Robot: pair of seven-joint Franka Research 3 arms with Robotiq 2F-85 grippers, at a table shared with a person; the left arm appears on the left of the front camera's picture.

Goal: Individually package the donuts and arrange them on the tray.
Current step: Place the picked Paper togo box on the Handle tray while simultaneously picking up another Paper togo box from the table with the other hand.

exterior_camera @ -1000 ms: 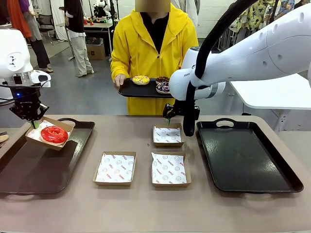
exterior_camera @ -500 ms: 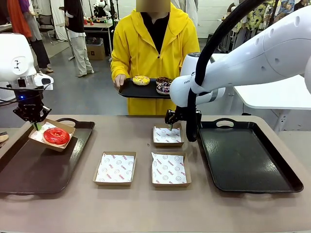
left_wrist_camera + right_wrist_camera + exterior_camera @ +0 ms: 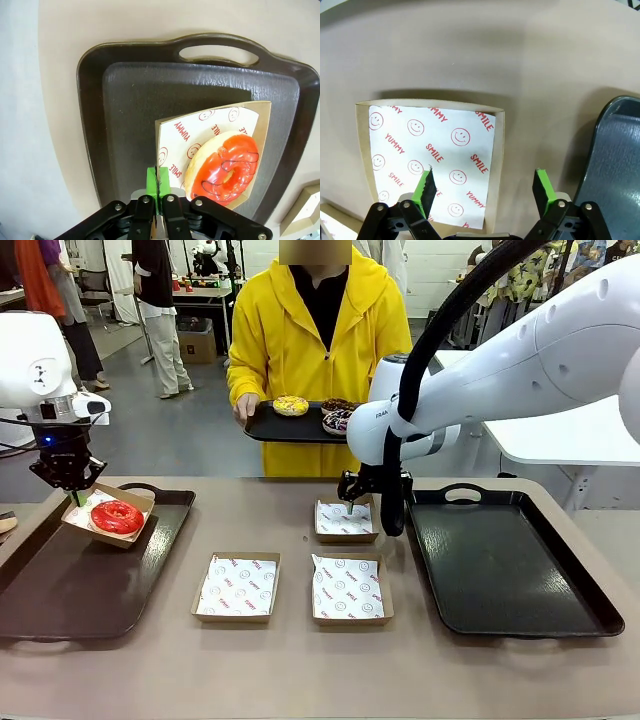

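A glossy red donut (image 3: 117, 517) lies in a paper-lined cardboard box (image 3: 135, 504) held tilted just above the left dark tray (image 3: 80, 590). My left gripper (image 3: 72, 492) is shut on that box's rim; in the left wrist view the gripper (image 3: 157, 181) pinches the box (image 3: 172, 135) beside the red donut (image 3: 225, 167). My right gripper (image 3: 351, 505) hangs open over the far empty box (image 3: 346, 521), its gripper (image 3: 484, 187) straddling that box's (image 3: 432, 150) right rim. The person holds a black tray (image 3: 268, 426) with the yellow donut (image 3: 290, 404), purple-swirled donut (image 3: 335, 421) and chocolate donut (image 3: 334, 403).
Two more empty lined boxes (image 3: 236, 587) (image 3: 350, 588) lie at the table's middle front. An empty dark tray (image 3: 500, 560) lies at the right, its edge (image 3: 617, 150) close to my right gripper. The left tray (image 3: 140, 95) has a handle at its far end.
My right gripper has come down and slightly toward me, over the far empty box. My left gripper has shifted a little right with the red donut's box.
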